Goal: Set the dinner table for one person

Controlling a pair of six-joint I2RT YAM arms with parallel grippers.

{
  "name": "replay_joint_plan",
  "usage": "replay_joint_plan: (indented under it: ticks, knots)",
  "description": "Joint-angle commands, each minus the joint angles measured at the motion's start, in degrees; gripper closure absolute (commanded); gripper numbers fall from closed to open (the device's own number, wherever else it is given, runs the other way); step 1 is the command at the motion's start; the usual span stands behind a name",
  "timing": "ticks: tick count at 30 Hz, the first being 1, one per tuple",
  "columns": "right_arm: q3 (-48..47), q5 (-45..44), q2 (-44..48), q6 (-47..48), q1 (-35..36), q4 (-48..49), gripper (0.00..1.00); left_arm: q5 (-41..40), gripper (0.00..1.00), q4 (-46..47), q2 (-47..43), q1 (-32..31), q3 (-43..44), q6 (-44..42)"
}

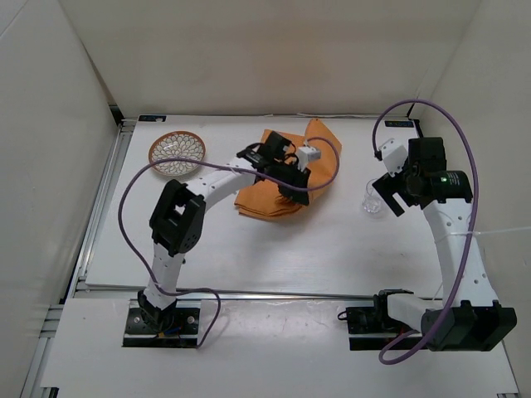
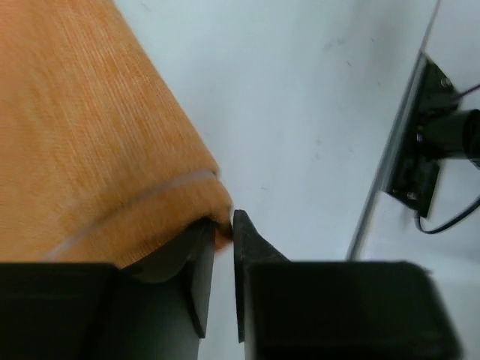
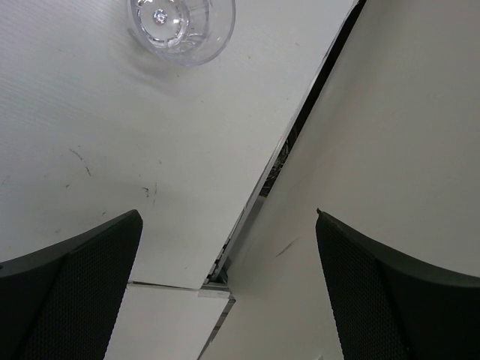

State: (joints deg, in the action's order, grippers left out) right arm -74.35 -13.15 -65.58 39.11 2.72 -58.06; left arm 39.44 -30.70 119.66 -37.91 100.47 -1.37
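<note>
The dinner table (image 1: 249,249) is a white tabletop with white walls around it. An orange cloth placemat (image 1: 286,178) lies crumpled and partly folded at the table's middle back. My left gripper (image 1: 292,192) sits over its near right part. In the left wrist view the left gripper (image 2: 225,226) is shut on a corner of the placemat (image 2: 90,150), which is pinched between the jaws. A clear glass (image 1: 372,203) stands at the right. My right gripper (image 1: 392,197) is open and empty just right of it. In the right wrist view the glass (image 3: 180,26) is beyond the wide-apart fingers (image 3: 75,292).
A round patterned plate (image 1: 177,152) with a brown rim lies at the back left. The right wall (image 3: 405,112) stands close beside the right gripper. The left arm's purple cable (image 1: 133,191) loops over the table's left side.
</note>
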Motion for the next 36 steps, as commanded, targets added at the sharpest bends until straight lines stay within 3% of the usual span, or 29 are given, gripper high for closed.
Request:
replay_joint_plan:
  ticks: [1, 2, 3, 4, 9, 13, 16, 17, 21, 34, 36]
  knots:
    - [-0.71, 0.49, 1.68, 0.44, 0.18, 2.08, 0.00, -0.51, 0.70, -0.50, -6.36, -3.82, -2.99, 2.51]
    - [-0.71, 0.49, 1.69, 0.44, 0.18, 2.08, 0.00, 0.28, 0.59, -0.50, -6.97, -4.53, -3.69, 3.12]
    - [-0.71, 0.49, 1.69, 1.13, 0.18, 2.08, 0.00, 0.29, 0.12, -0.50, -8.37, -5.24, -5.18, 3.65]
    - [-0.71, 0.49, 1.69, 1.14, 0.18, 2.60, 0.00, 0.29, 0.00, -0.50, -9.08, -5.85, -5.80, 3.65]
    - [-0.71, 1.55, 1.69, 1.14, 0.18, 3.83, 0.00, -9.63, 0.00, -1.03, -12.95, -5.52, -8.96, 1.90]
    - [-0.71, 2.86, 1.69, -0.87, 0.18, 4.36, 0.00, -15.78, 0.00, -1.56, -15.15, 1.95, -10.72, 1.89]
    - [-0.19, 4.09, 1.16, -2.02, 0.18, 4.97, 0.00, -14.93, 0.04, -1.56, -14.54, 10.81, -10.73, 1.89]
    - [-0.18, 4.09, 1.16, -2.02, 0.18, 4.98, 0.00, -13.79, 0.05, -1.56, -13.84, 10.84, -10.73, 1.89]
    - [-0.71, 4.62, 0.63, -2.64, 0.71, 4.98, 0.00, -5.09, 0.11, -1.56, -8.49, 19.61, -10.73, 1.89]
    - [-5.55, 5.24, -3.24, -3.69, 0.71, 3.83, 0.00, -0.59, 0.18, -1.56, 3.57, 21.22, -8.88, 4.35]
    - [-5.55, 5.24, -3.76, -3.69, 1.23, 3.83, 0.00, -0.59, 0.25, -1.56, 4.36, 20.68, -8.88, 4.88]
